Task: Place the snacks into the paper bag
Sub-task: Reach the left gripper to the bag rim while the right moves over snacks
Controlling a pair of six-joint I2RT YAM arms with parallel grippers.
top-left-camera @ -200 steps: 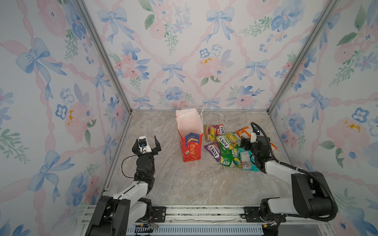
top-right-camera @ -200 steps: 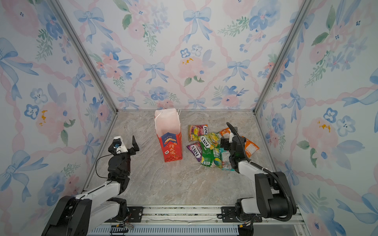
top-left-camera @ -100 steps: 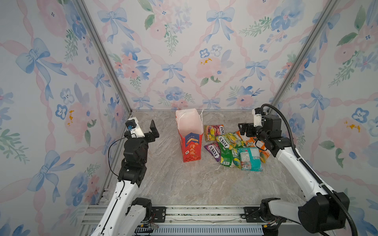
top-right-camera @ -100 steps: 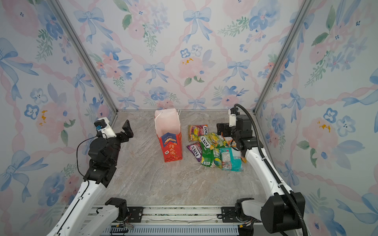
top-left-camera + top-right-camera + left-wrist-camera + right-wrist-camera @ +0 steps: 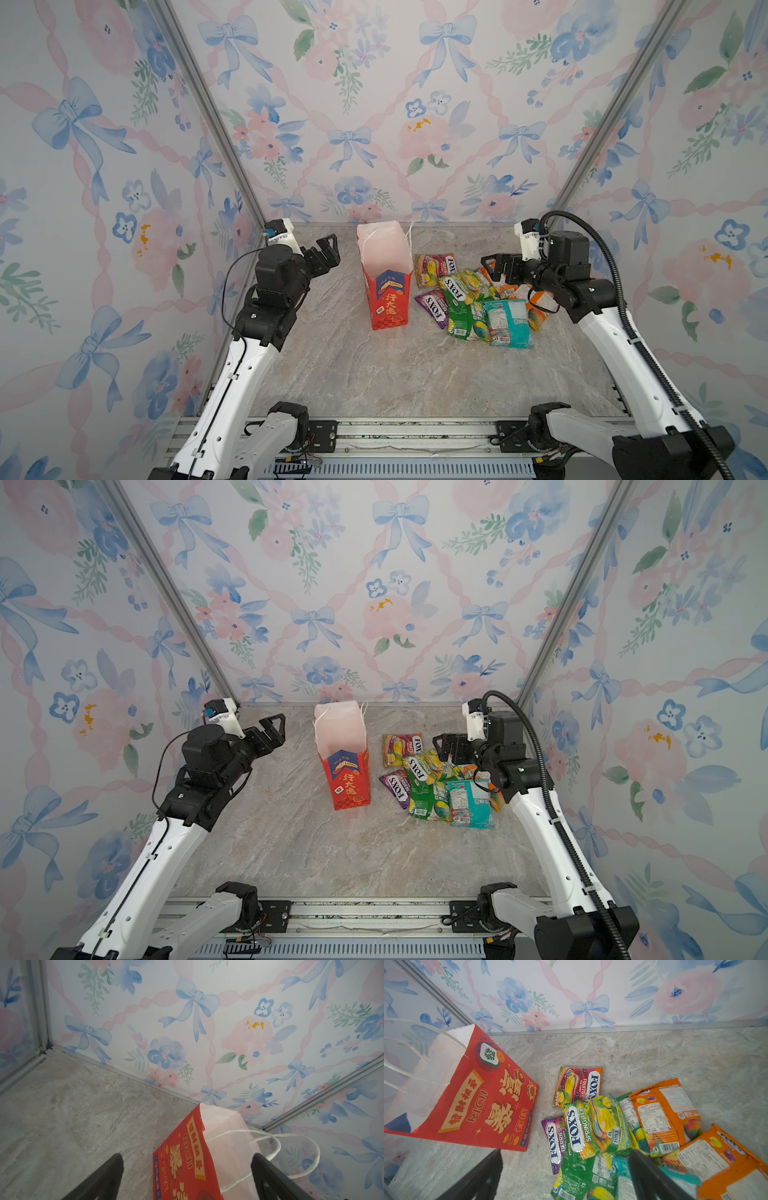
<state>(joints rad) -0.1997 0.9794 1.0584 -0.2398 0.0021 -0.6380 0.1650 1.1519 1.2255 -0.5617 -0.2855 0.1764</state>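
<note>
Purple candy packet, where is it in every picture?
In a top view: purple packet, just right of the paper bag.
In a top view: purple packet, same place.
Left wrist: not in it.
Right wrist: purple packet, partly under the Spring Tea packet.
Shared landmark: the paper bag, in all four.

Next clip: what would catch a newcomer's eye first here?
The tall red paper bag stands open at the centre of the scene, its white inside showing. Just right of it in both top views lies a bright overlapping pile of snacks, purple, green, orange and teal. The open right hand hovers over that pile; the open left hand hangs left of the bag, both empty.
</note>
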